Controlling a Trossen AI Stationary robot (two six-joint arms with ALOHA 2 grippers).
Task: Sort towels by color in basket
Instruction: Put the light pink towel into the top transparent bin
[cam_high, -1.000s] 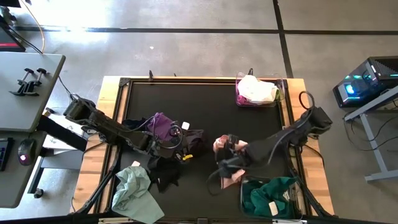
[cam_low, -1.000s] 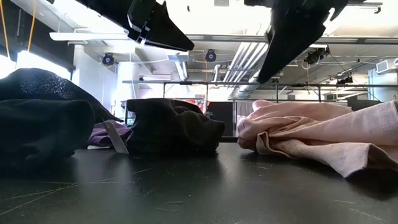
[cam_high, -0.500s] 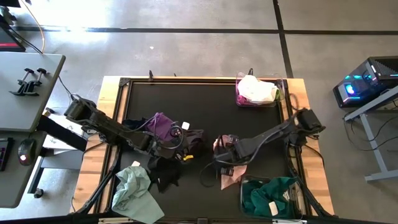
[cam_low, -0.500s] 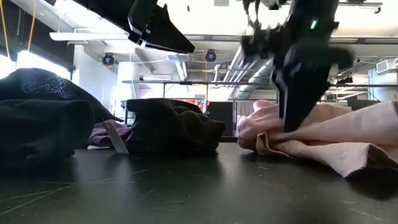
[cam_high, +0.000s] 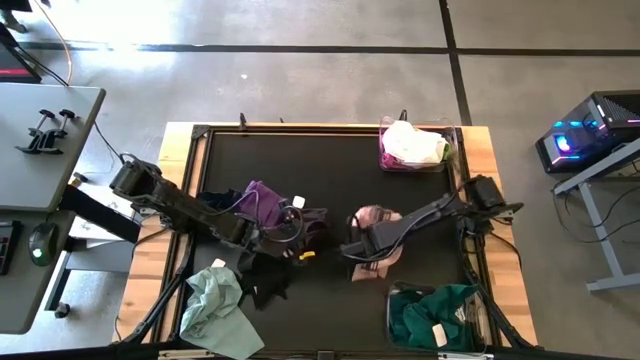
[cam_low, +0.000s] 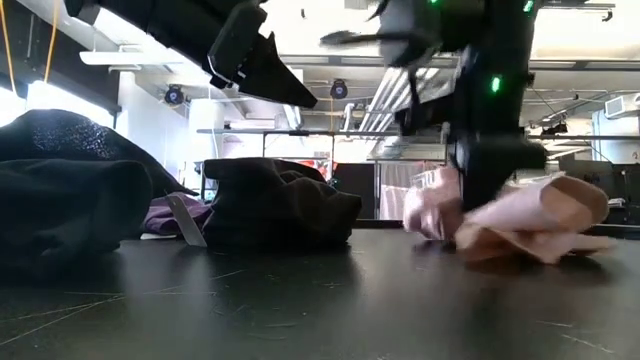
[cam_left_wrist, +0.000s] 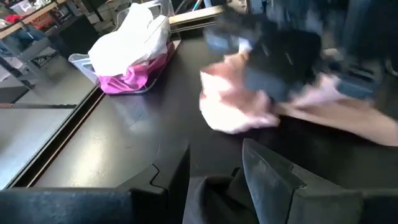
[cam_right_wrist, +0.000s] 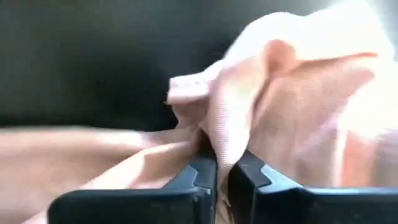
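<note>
right hand (cam_right_wrist: 222, 171) pinching pink towel (cam_right_wrist: 280, 93)

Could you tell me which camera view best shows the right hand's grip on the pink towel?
The right wrist view: the right hand is shut on a fold of the pink towel. The high and low views show the arm covering the pinch; the left wrist view blurs it.

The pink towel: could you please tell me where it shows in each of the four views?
High view: the pink towel lies right of the table's centre, under the right gripper.
Low view: right of centre, on the tabletop.
Left wrist view: centre, beyond the fingers.
Right wrist view: fills the picture, pinched.
Shared landmark: the right gripper, shut on it.
</note>
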